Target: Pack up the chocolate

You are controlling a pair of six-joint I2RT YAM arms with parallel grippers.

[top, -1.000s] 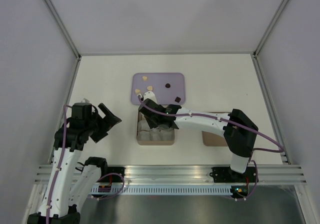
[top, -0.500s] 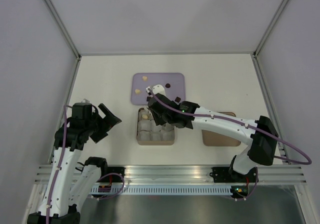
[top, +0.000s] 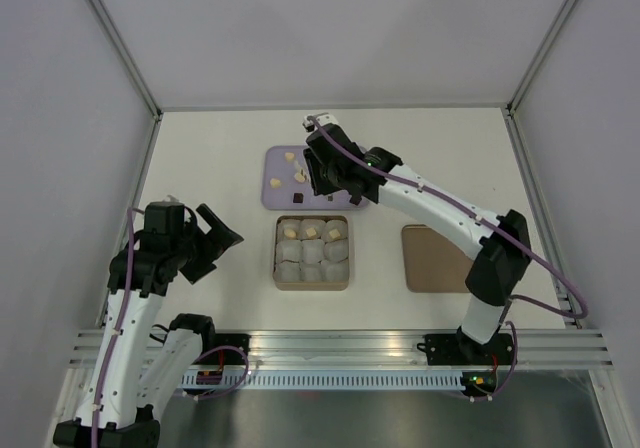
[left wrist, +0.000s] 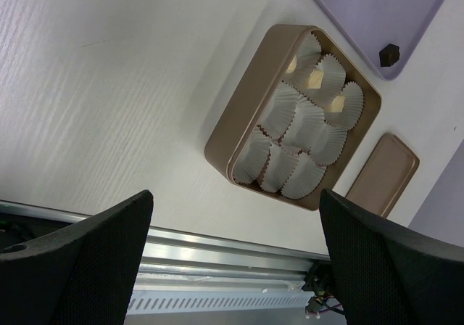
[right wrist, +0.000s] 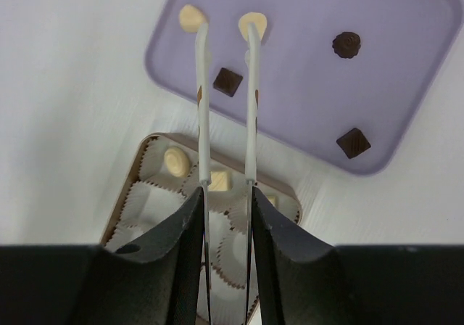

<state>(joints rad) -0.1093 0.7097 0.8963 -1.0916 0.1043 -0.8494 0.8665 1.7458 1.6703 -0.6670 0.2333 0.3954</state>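
Observation:
On the purple tray [top: 274, 198] lie cream chocolates [top: 290, 155] and a dark brown square [top: 297, 197]; my right arm hides the rest there. The right wrist view shows two cream pieces [right wrist: 190, 17] and three dark pieces [right wrist: 228, 81] on the tray [right wrist: 304, 85]. My right gripper [right wrist: 226, 202] is shut on the metal tongs [right wrist: 201, 107]. Their empty tips hover over the tray by a cream piece [right wrist: 252, 24]. The tan box [top: 311, 282] of white paper cups holds three cream chocolates [right wrist: 176, 161] in its far row. My left gripper [left wrist: 235, 198] is open and empty, left of the box [left wrist: 232, 133].
The box's tan lid [top: 432, 258] lies flat on the table right of the box. Grey walls close in the white table on three sides. An aluminium rail [top: 340, 348] runs along the near edge.
My right arm has swung from over the box back to the purple tray with the tongs. The box's far row now shows three cream chocolates. The left arm has not moved.

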